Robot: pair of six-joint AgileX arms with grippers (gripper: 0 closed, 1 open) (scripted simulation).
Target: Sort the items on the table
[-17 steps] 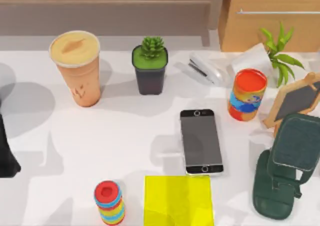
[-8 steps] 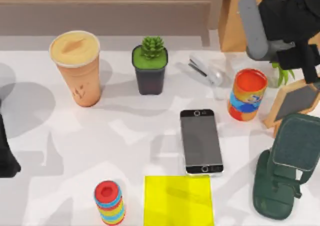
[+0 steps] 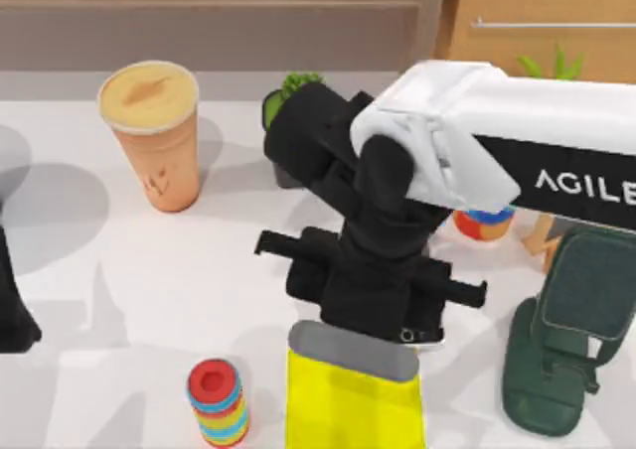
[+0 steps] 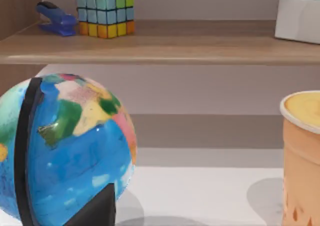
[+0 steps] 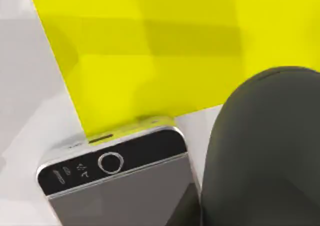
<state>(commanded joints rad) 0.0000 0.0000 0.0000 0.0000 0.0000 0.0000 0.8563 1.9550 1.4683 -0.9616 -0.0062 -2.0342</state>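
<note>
— Beside the yellow mat [image 5: 150, 51], touching its edge with one short end, lies the smartphone [image 5: 120, 186]; that is how the right wrist view has it, screen up, flat on the table [image 3: 149, 300].

— And from above?

— From above the right arm covers nearly all of it. Just a sliver of the phone's silver end pokes out by the mat's far edge, under the right gripper [image 3: 373, 305], which hangs directly over the phone.

— Are its fingers spread or closed?

— I cannot tell. A dark rounded part of the arm blocks one side of the wrist view, and no fingertips show clearly. Nothing suggests it has hold of the phone.

— What else counts for the sorting?

— The coffee cup [image 3: 152, 131] stands upright well off from the mat, toward the table's left and back. I can't make out the mouse anywhere.

— And the left arm?

— Parked at the table's left edge, well away from the mat, beside a globe [image 4: 60, 151]. Its gripper state I cannot tell either.

— So how far along is the job?

— Barely started, by my reading. The phone is on the bare table rather than the mat, and the cup looks untouched. I'd judge the phone pick is the step in hand, with everything else left to do.
</note>
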